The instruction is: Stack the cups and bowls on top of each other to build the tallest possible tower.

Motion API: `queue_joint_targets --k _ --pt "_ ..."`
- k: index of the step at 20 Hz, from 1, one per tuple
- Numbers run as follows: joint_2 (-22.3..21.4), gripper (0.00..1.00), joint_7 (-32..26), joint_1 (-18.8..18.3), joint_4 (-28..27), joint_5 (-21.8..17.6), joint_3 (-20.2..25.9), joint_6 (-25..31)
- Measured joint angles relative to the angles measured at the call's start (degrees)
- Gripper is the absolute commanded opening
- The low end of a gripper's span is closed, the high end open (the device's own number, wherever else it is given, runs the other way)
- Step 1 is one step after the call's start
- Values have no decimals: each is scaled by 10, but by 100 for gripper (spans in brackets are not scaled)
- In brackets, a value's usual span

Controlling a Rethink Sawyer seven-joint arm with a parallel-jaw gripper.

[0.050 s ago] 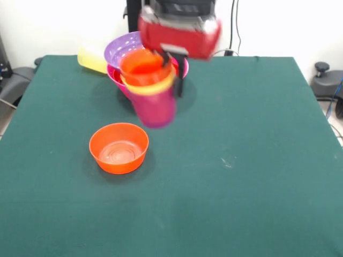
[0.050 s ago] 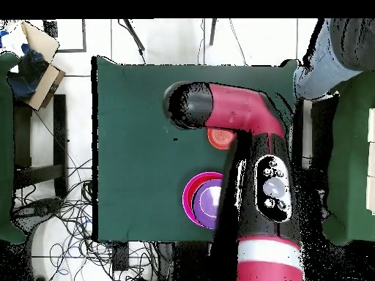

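Fingers (image 1: 167,58) are hanging dark from the red gripper (image 1: 172,61) head, one dipping inside the orange cup (image 1: 143,67) and the other running down the outside of the cup stack at its right, so I'm reading them as pinched onto the rim. That orange cup is sitting nested in a yellow cup (image 1: 151,87), which is nested in a purple cup (image 1: 154,108), and the whole trio is looking lifted off the table (image 1: 246,160) and blurry.

Going left to right in the front view: another yellow cup (image 1: 91,59) is lying on its side at the far left edge of the cloth, behind and left of the wide purple bowl (image 1: 122,46). That purple bowl is resting in the pink bowl (image 1: 114,75), both just behind the held cups. Nearer me, a small orange bowl (image 1: 119,148) is sitting upright on its own, below and left of the held stack.

From overhead I'm mostly seeing arm; the purple-in-pink nest is peeking out beside it, and someone's leg (image 2: 333,55) is showing at the top right corner.
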Motion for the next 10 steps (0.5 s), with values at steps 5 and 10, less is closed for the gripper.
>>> queue_joint_targets --k 5,10 --pt "-47 0 -51 -33 0 -11 16 34" --pt "-71 0 -68 -51 0 -14 27 36"
